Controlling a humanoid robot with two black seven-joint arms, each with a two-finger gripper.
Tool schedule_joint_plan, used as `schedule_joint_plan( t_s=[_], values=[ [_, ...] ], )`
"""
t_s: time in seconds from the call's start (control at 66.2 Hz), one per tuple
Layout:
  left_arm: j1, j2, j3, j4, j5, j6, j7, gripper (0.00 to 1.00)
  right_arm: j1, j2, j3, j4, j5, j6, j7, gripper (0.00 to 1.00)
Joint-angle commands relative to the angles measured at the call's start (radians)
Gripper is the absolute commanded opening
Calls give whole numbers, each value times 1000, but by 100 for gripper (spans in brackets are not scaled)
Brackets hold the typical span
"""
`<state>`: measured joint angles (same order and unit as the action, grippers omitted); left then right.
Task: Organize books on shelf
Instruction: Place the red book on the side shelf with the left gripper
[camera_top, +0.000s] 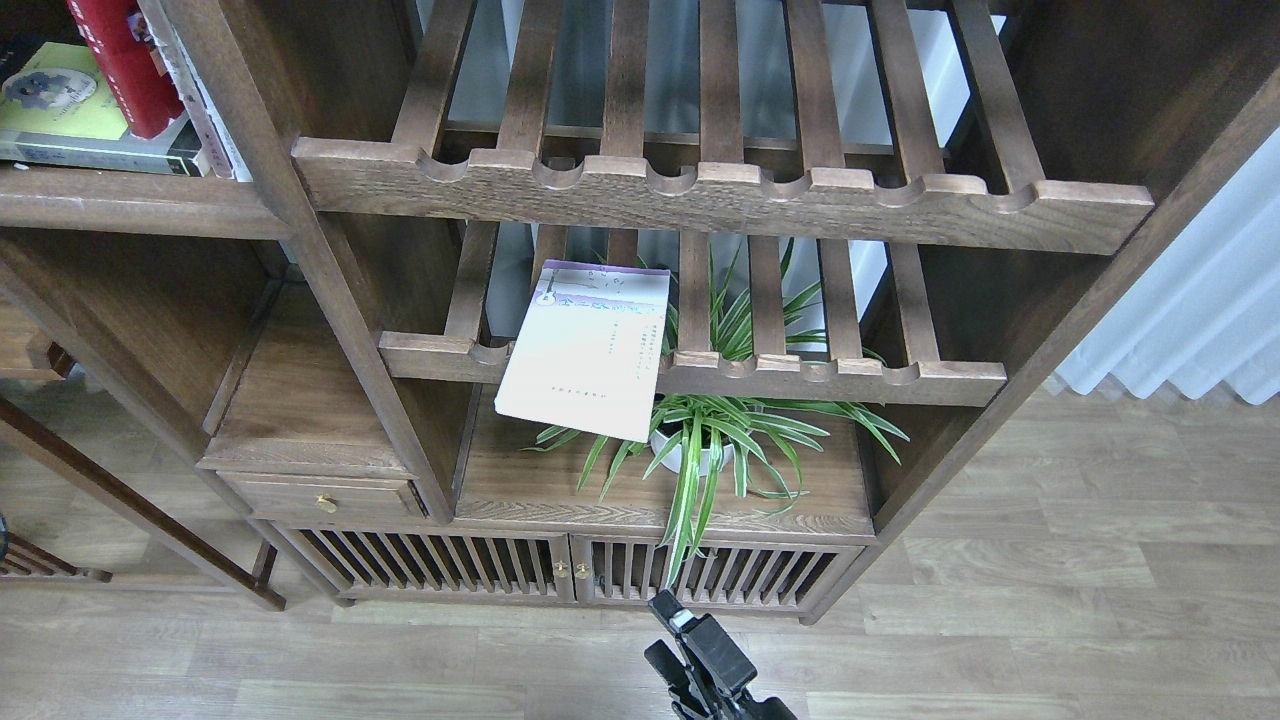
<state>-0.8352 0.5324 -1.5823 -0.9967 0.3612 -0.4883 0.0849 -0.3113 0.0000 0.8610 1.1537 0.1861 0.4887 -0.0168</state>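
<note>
The black-grey book with a yellow-green panel (60, 105) lies flat on the dark-brown shelf (140, 205) at the top left. The red book (125, 60) stands tilted over it, cut off by the top edge; what holds it is out of view. The white-lavender book (590, 345) lies on the lower slatted rack (830, 378), overhanging its front rail. My right gripper (680, 635) is low at the bottom centre, above the floor and far from all the books. It is dark and small, so I cannot tell its fingers apart. My left gripper is not in view.
Thin pale upright volumes (205, 110) stand right of the flat book against the post. A potted spider plant (715, 430) sits under the white-lavender book. An upper slatted rack (720, 195), a brass-knobbed drawer (325, 503), slatted cabinet doors (560, 570) and a white curtain (1200, 300) are around.
</note>
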Motion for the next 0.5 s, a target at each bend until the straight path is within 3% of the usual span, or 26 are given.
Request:
schedule_joint_plan(
  t_s=[0.0, 0.227, 0.483],
  values=[
    [126, 1, -76, -111, -25, 0, 7, 74, 0, 0, 4, 0, 1, 0, 0, 99],
    [358, 1, -199, -267, -126, 0, 6, 79, 0, 0, 6, 0, 1, 0, 0, 99],
    [619, -12, -240, -387, -232, 0, 7, 92, 1, 0, 4, 0, 1, 0, 0, 99]
  ],
)
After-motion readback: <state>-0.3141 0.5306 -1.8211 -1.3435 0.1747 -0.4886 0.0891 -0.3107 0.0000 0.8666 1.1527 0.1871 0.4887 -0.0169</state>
